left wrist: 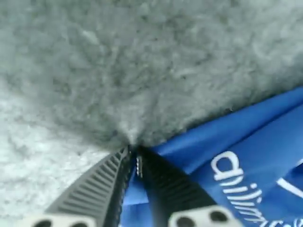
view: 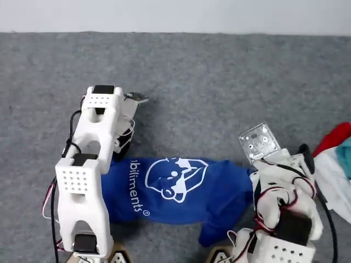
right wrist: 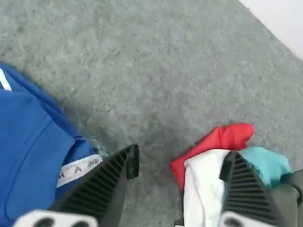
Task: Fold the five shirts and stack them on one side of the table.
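Your left gripper (left wrist: 134, 153) pinches the blue shirt (left wrist: 236, 156) by its edge, right gripper (right wrist: 182, 163) gaping wide, so tugging could slip it.

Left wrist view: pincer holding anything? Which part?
Left pincer looks shut on the blue shirt, pinching its edge. Right pincer is open, holding nothing.
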You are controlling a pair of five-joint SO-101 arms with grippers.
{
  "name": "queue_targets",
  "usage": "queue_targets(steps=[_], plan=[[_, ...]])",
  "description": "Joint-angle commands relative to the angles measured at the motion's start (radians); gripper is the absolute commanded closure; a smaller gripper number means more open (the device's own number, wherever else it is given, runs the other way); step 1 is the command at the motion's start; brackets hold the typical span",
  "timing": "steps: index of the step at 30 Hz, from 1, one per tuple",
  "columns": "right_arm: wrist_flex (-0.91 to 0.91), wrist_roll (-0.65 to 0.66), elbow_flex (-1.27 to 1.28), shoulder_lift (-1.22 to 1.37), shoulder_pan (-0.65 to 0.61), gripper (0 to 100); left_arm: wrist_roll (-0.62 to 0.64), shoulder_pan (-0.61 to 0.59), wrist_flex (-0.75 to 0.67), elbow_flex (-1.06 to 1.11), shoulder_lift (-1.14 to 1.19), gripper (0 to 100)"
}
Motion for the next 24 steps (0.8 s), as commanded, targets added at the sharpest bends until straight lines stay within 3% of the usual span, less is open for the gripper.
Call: queue_targets(steps=[1, 6, 11, 18, 21, 24], plan=[[-0.021, 0.009, -0.005, -0.007, 0.008, 76.3, 0.015, -0.02, 0.026, -0.147, -0.069, 99], [-0.019, 0.017, 0.025, -0.007, 0.005, 77.5, 0.103, -0.025, 0.026, -0.414, -0.107, 99], [-0.015, 0.018, 0.044, -0.007, 0.005, 77.5, 0.187, -0.029, 0.02, -0.547, -0.104, 99], [-0.019, 0.018, 0.046, -0.007, 0.005, 77.5, 0.456, -0.178, -0.083, -0.656, -0.104, 98], [-0.021, 0.018, 0.061, -0.005, -0.001, 77.5, 0.525, -0.261, -0.11, -0.656, -0.103, 92], [-0.015, 0.018, 0.104, -0.005, -0.036, 77.5, 0.649, -0.313, -0.124, -0.657, -0.08, 78]])
